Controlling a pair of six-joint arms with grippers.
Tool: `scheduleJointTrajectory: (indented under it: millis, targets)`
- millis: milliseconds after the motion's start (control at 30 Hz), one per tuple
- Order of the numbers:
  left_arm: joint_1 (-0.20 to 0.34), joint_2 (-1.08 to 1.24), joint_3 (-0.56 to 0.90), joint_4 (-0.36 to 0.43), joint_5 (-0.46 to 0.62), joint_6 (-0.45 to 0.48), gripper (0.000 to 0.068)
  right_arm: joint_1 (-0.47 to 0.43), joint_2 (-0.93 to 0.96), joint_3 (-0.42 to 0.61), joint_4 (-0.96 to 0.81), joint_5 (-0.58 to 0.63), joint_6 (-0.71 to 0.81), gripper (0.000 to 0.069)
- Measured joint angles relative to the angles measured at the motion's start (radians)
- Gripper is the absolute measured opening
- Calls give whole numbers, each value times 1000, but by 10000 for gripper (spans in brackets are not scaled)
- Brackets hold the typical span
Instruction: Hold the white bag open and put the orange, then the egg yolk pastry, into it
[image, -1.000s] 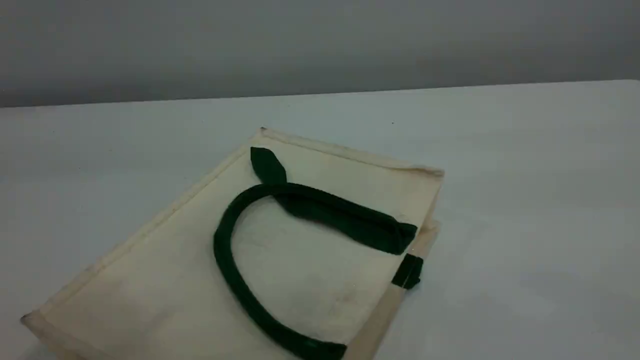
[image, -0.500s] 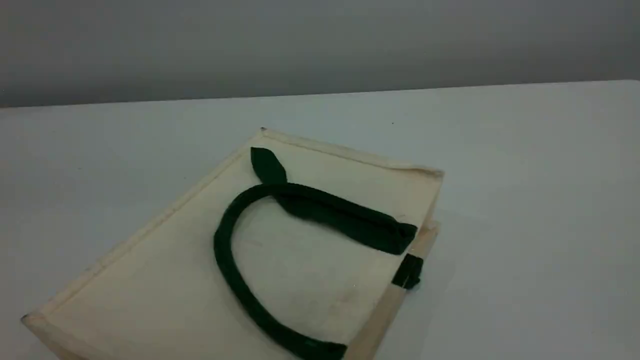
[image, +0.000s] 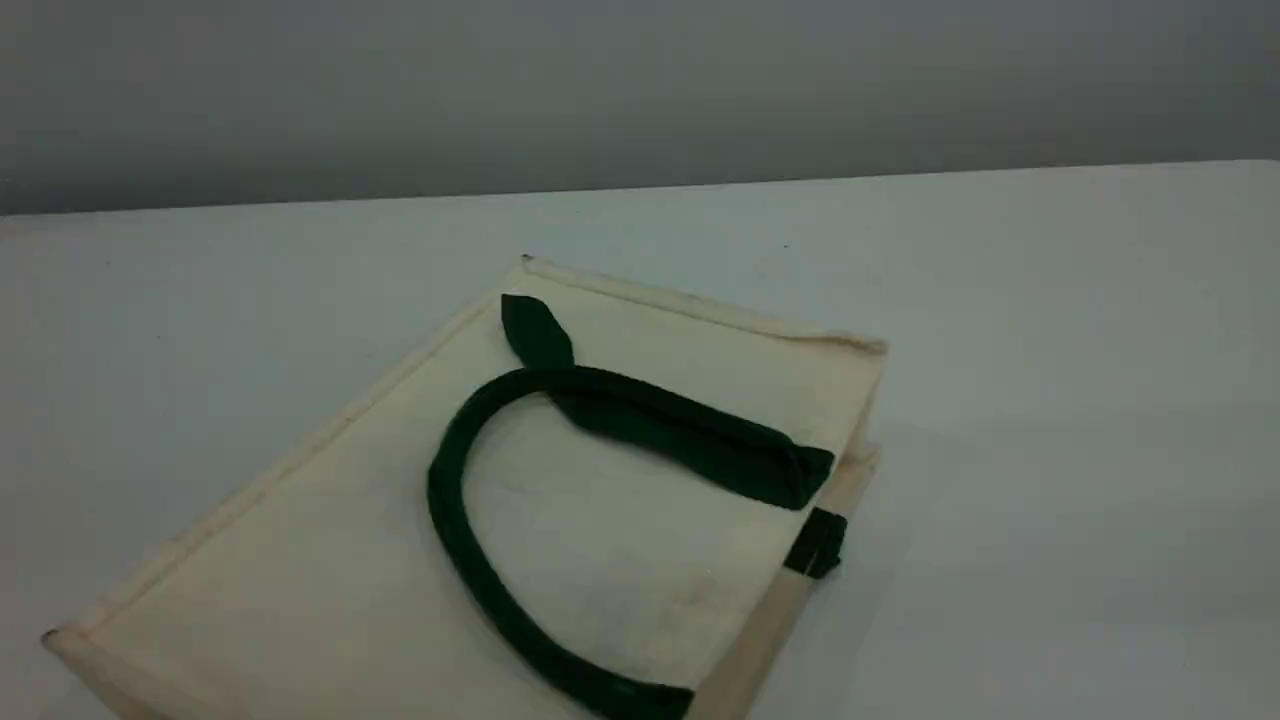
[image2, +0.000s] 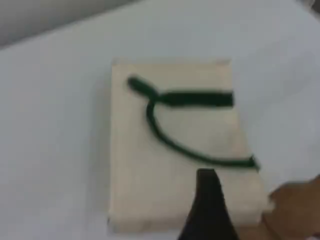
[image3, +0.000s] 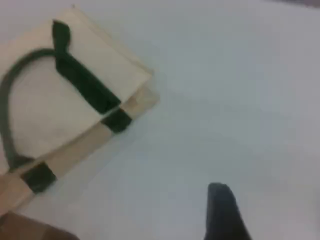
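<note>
A: Where is the white bag (image: 330, 560)?
B: Flat on the bench (image: 1050, 400), handle (image: 455, 520) folded across its top face; its near corner is cut off by the scene view's lower edge.
A: The left claw (image2: 207, 210)?
B: Above the bag's near end, one blurred fingertip visible; mostly spread, holding nothing.
A: The right claw (image3: 225, 212)?
B: Over bare bench right of the bag; its spread cannot be judged. Neither food can be made out.

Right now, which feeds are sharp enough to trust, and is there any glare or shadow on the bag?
Scene view: sharp, dim even light, no glare on the white bag. Left wrist view: blurred, handle edges smeared, fingertip a dark blur. Right wrist view: soft too; faint shadow on the table.
</note>
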Motion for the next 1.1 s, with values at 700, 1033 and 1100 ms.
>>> scheduleJointTrajectory:
  millis: [700, 1033, 1100]
  targets:
    - [0, -206, 506, 55, -108, 0, 475, 0, -1, 94, -26, -17, -7, 358]
    - [0, -206, 514, 53, -130, 5, 475, -49, -63, 93, -19, -14, -7, 358]
    - [0, -206, 514, 52, -130, 5, 475, -98, -103, 93, -19, -14, -7, 358]
